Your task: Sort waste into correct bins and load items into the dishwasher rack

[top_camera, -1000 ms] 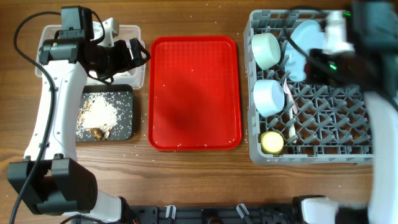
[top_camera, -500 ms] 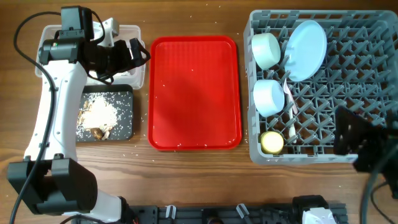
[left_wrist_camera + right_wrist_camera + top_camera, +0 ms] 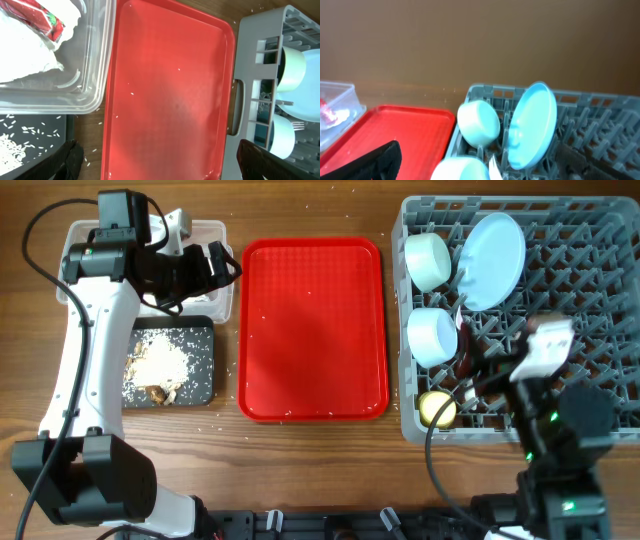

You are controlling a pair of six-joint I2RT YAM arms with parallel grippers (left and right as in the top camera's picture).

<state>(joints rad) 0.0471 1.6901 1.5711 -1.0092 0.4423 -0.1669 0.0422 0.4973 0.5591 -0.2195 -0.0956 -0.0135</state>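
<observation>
The grey dishwasher rack (image 3: 590, 240) holds a pale blue plate (image 3: 493, 260) on edge, two pale blue bowls (image 3: 428, 260) (image 3: 432, 335), a yellow cup (image 3: 437, 408) and a white fork (image 3: 492, 167). My right gripper (image 3: 468, 370) hovers open over the rack's near left part with nothing in it. Both of its fingers (image 3: 382, 160) show in the right wrist view. My left gripper (image 3: 165, 170) stands open and empty by the clear tub (image 3: 215, 235). That tub holds the napkin (image 3: 25, 50) and the red-and-white wrapper (image 3: 42, 17). Rice crumbs (image 3: 160, 360) lie in the black tray (image 3: 212, 360).
A flat red serving tray (image 3: 313, 330) lies between the bins and the rack, with a few stray grains on it. More grains are scattered on the wooden table around the black tray. The left arm arches over the bins.
The right arm has swung away from the plate at the rack's far side, out past the lower right, and back over the rack's near left. Its jaws opened. The left arm stayed still.
</observation>
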